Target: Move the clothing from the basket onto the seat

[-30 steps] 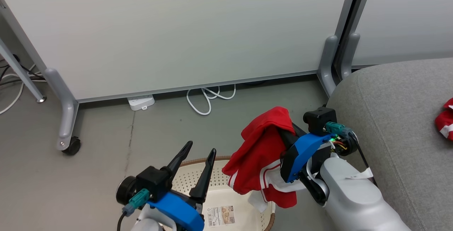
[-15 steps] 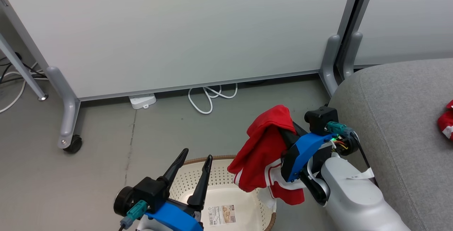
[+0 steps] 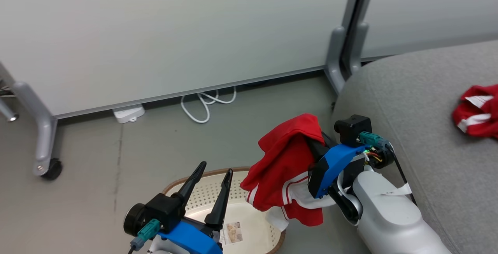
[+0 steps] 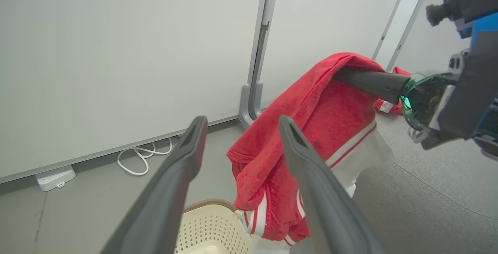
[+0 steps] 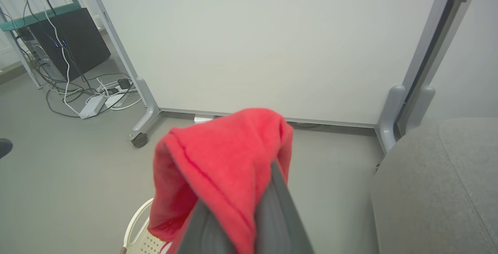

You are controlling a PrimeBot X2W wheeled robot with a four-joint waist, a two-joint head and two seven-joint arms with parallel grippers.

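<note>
The right gripper [image 3: 313, 139] sits right of centre in the head view, its fingers pressed together and clamped on a red garment [image 3: 284, 160]. The cloth is draped over the fingertips like a hood and hangs down on the gripper's left side, white-striped hem lowest. The hem hangs at the right rim of the basket [image 3: 173, 184], which sits at the bottom centre of the frame; whether cloth and rim touch cannot be told. In the right wrist view the garment [image 5: 221, 156] covers the tips of the two dark fingers, which rise from the bottom edge. In the left wrist view it [image 4: 311, 129] hangs from one dark finger that reaches in from the right. The left gripper [image 3: 216, 168] is at the lower left of centre, over the basket's left part, its fingers spread wide and holding nothing, just left of the hanging cloth and apart from it. The grey seat [image 3: 408, 102] fills the right side of the head view, close beside the right arm. A second red garment [image 3: 476, 110] lies crumpled on it at the right edge, well apart from both grippers. A pale partition panel [image 3: 175, 32] spans the top, with a looped white cable [image 3: 206, 104] and a power strip [image 3: 128, 114] on the floor below it.
</note>
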